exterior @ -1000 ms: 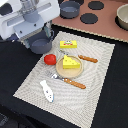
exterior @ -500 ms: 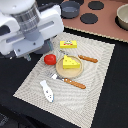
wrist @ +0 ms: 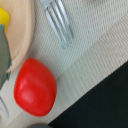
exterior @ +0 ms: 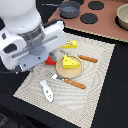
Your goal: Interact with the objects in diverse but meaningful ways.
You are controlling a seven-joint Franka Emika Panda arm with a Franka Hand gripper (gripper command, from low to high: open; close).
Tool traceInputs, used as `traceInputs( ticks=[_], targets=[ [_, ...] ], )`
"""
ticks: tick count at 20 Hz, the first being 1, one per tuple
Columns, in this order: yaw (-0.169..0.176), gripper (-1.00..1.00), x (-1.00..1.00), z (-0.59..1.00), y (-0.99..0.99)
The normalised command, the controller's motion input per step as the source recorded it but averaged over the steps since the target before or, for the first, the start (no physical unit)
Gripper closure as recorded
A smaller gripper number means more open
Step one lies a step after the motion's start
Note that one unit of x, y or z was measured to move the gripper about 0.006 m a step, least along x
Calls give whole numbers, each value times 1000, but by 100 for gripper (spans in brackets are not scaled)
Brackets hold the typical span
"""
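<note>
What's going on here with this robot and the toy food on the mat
A robot arm is over the red tomato, which lies on the woven mat beside the tan plate. The cheese wedge sits on that plate, with a fork nearby. The gripper holds nothing.

A round tan plate (exterior: 75,73) sits on a woven cream mat (exterior: 100,80). A wooden-handled fork (exterior: 70,81) lies just beside it. A wooden-handled knife (exterior: 88,59) lies on the other side.

White arm (exterior: 30,37) low over the mat.
</note>
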Motion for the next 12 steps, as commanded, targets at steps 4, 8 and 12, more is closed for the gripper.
traceInputs(
  ticks=[4,8,12],
  targets=[
    [0,-100,405,-71,-435],
    [0,-100,284,-161,-402],
    [0,-100,156,-263,-224]
  ],
)
